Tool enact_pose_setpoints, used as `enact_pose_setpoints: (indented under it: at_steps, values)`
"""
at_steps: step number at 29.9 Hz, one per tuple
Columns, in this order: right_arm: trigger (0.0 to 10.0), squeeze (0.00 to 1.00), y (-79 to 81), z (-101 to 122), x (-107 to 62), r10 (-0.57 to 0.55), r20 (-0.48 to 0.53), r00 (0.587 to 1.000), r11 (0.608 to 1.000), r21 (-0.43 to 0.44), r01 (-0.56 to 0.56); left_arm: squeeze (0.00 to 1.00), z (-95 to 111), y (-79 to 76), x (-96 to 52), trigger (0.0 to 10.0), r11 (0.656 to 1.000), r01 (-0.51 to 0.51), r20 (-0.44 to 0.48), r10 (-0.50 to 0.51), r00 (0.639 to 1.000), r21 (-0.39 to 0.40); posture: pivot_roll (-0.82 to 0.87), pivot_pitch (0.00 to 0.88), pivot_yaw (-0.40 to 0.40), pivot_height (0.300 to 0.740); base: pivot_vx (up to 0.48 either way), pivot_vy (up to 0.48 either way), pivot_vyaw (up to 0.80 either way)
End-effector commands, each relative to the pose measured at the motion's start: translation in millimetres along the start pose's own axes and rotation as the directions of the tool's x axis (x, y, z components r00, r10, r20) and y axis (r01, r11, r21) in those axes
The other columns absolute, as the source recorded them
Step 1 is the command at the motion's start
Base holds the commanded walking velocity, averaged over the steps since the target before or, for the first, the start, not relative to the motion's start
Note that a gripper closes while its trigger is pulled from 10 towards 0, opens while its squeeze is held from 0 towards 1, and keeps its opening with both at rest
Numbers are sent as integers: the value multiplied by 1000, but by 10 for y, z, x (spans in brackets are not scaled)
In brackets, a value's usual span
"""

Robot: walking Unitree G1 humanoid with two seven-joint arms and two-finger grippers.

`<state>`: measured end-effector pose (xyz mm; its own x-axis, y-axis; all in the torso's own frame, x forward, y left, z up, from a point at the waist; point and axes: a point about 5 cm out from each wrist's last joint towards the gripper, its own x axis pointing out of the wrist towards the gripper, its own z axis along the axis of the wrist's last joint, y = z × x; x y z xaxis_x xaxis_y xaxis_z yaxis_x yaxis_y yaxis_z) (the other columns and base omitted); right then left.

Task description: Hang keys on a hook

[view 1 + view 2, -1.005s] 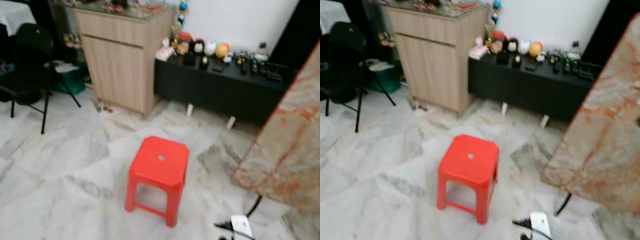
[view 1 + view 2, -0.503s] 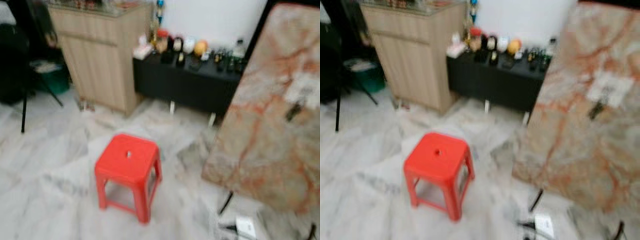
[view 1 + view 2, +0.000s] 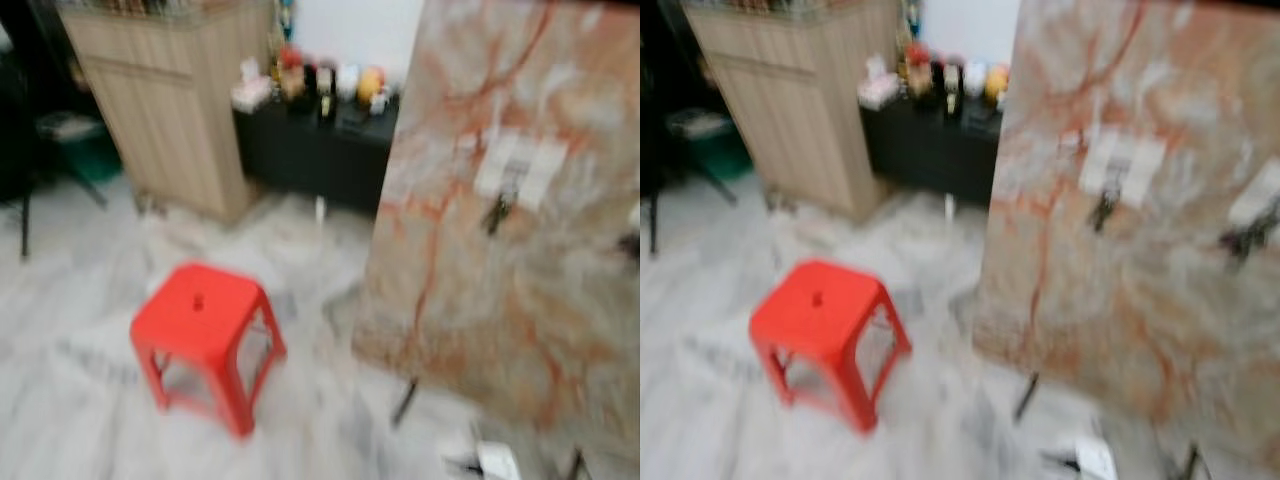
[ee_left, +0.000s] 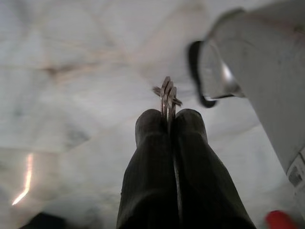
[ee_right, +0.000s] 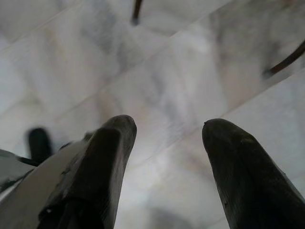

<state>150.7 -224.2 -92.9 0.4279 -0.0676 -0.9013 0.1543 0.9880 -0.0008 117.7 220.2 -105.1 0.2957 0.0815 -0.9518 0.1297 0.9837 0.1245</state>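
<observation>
The keys [image 4: 166, 95] sit pinched at the very tips of my left pincer [image 4: 167, 125], its two black fingers [image 4: 147, 162] pressed together on the metal ring so that the bunch sticks out just past them, with pale marble floor [image 4: 71, 71] behind it and a grey part of my own body beside it. My right pincer [image 5: 167, 129] hangs with its fingers [image 5: 112, 143] spread wide apart and nothing between them, pointing down at the same veined white floor. Ahead of me, in the blurred head views, a big slab of pinkish marble with red veins [image 3: 500, 250] stands tilted on thin dark legs to my right; pale patches [image 3: 520, 165] are stuck high on its face and a small dark thing [image 3: 497, 212] hangs just under them, too smeared for me to tell what it is. A second dark shape [image 3: 1250, 235] shows further right on the slab. A red plastic stool [image 3: 200, 335] stands on the floor to the left of the slab, apart from it. Behind the stool are a light wooden cabinet [image 3: 165, 110] and, beside that, a low black bench [image 3: 310, 150] against the white wall, carrying a row of small bright ornaments [image 3: 320, 82]. A small white part of my own body shows near the slab's legs
</observation>
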Motion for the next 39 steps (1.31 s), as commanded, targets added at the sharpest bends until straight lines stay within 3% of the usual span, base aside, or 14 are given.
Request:
enact_pose_setpoints:
  at_steps: [1, 10, 14, 21, 24, 30, 33, 39]
  values:
    - [10000, 0, 58, -11, 8, 7, -4, 1000, 1000, 6, -7, 0, -13, -87, 8, 10000, 1000, 25, -8, -25, 1000, 8, 0, 0, -60, 740, 0, -450, 0]
    - [10000, 0, 67, -16, 9, 19, -14, 1000, 1000, -12, -20, 0, 86, -355, 27, 10000, 999, 47, 5, -47, 999, -3, 8, 0, -61, 740, 0, -447, -606]
    - [10000, 0, 70, -16, 8, 26, -16, 1000, 999, -32, -26, 0, 157, -376, 29, 10000, 999, 48, 16, -48, 999, -2, 6, 0, -60, 740, 0, -450, -753]
    - [10000, 0, 75, -21, 8, 35, -15, 999, 998, -56, -36, 0, 232, -241, 23, 10000, 999, 35, 27, -35, 999, -1, 20, 0, -60, 740, 0, -451, -631]
    - [10000, 0, 78, -28, 8, 36, -16, 999, 998, -55, -37, 0, 190, -151, 18, 10000, 1000, 27, 23, -27, 999, -5, 30, 0, -63, 740, 0, -450, 0]
    - [10000, 0, 90, -33, 8, 44, -12, 999, 998, -40, -45, 0, 17, 169, -24, 10000, 1000, 0, 1, 0, 1000, -1, 31, 0, -59, 740, 0, -451, 0]
    - [10000, 0, 92, -29, 8, 47, -13, 999, 998, -44, -48, 0, -35, 241, -38, 10000, 1000, -7, -5, 7, 1000, -1, 29, 0, -60, 740, 0, -451, 0]
    - [10000, 0, 89, -22, 9, 43, -9, 999, 999, -31, -43, 0, -34, 210, -33, 10000, 1000, -6, -1, 6, 1000, 0, 24, 0, -60, 740, 0, -450, 0]
